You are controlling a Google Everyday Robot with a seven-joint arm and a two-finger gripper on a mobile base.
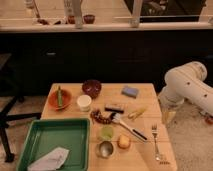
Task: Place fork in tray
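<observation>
Nearest, cut off by the bottom edge: crumpled white sheet [50,159] inside the tray [60,132]. Claw [168,116] hard to make out under the white arm [187,82], at the right edge of the surface [145,92]; cannot tell whether open or closed. Just in front of it, one fork [156,142], flat beside the right edge, well apart from the one green tray. Leftward: one black-handled utensil [127,127]; three cups, namely metal cup [105,148], green cup [106,132], white cup [84,102]; two bowls, namely orange bowl [52,102], dark red bowl [91,88]. Tray floor mostly bare.

Silver fork [156,143] flat near right edge of table [145,92]; green tray [55,122] front-left, well apart; gripper [169,118] just beyond fork
</observation>
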